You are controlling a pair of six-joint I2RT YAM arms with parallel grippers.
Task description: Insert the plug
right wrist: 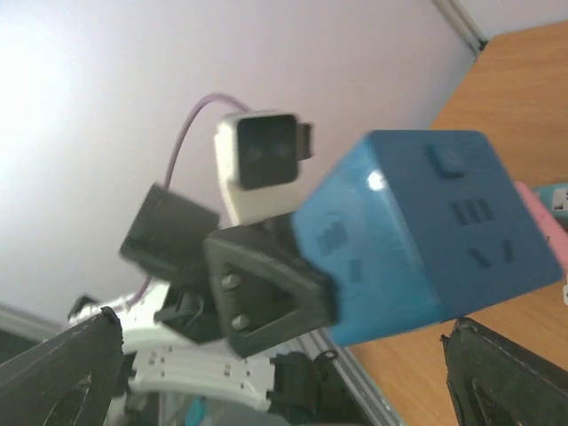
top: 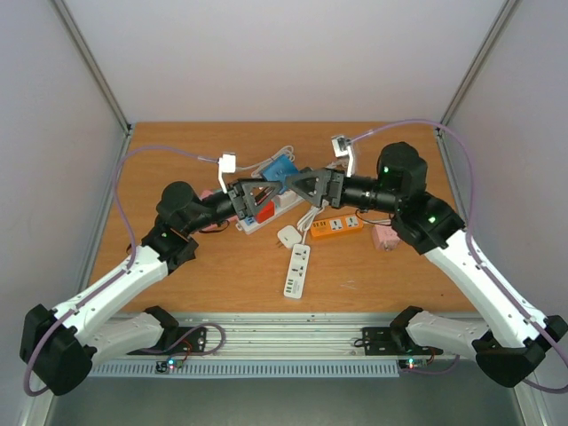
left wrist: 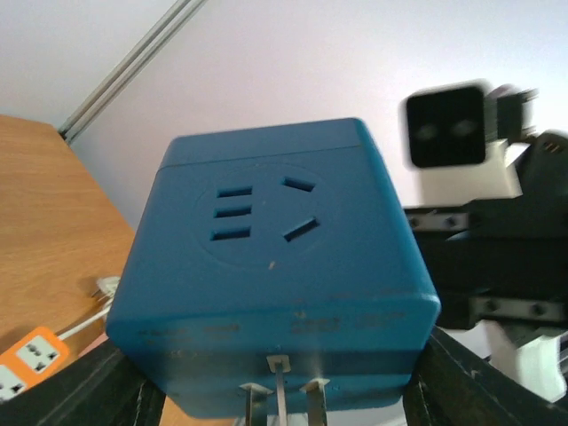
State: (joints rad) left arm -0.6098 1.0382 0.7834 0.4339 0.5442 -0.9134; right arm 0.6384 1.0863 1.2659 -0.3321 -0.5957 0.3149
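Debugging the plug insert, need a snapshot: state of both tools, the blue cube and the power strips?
Blue socket cube: in the air, clamped by the left tool, prongs bare, sockets empty.
Left tool: shut on the cube.
Right tool: open, holding nothing.
White power strip: lying flat, unheld.
Orange power strip: lying flat, unheld.
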